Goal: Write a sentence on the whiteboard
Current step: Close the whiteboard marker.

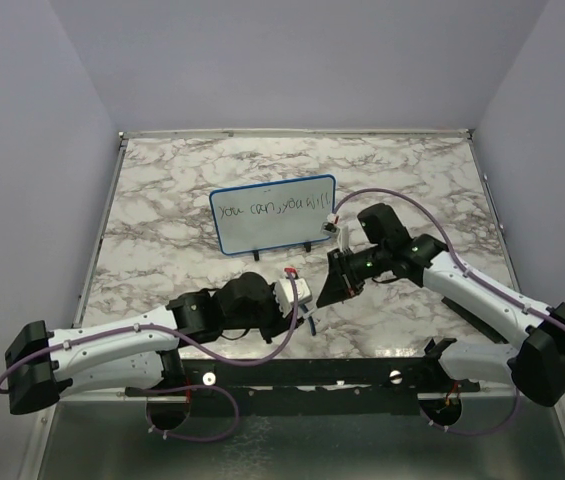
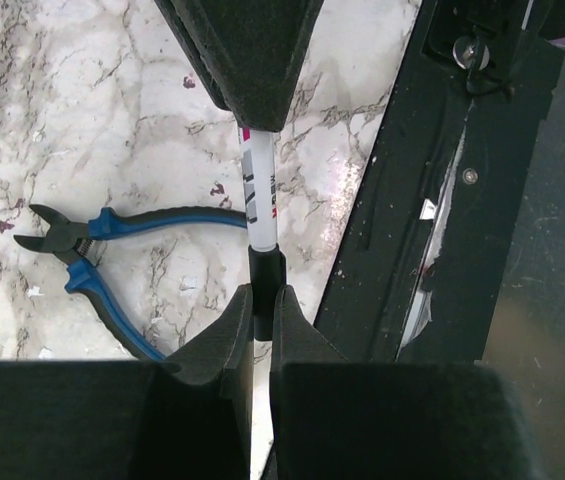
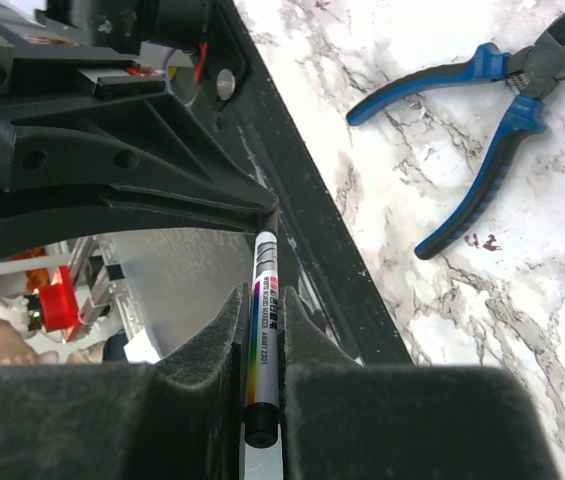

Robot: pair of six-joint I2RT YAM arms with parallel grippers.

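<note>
Both my claws are clamped on one marker (image 2: 259, 190): the left claw (image 2: 262, 300) pinches its black end and the right claw (image 3: 262, 300) its barrel, so it spans straight between them. Beyond them, farther up the table (image 1: 162, 200), stands the whiteboard (image 1: 272, 237), long side running across, with the sentence (image 1: 267, 209) already written on it. My right claw is the nearer one, just off the board's right end.

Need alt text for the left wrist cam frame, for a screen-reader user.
The left gripper, jaws shut, clamps the dark end of a white marker whose other end sits in the right gripper above. Blue-handled pliers lie on the marble table to the left. A black rail runs along the right.
</note>
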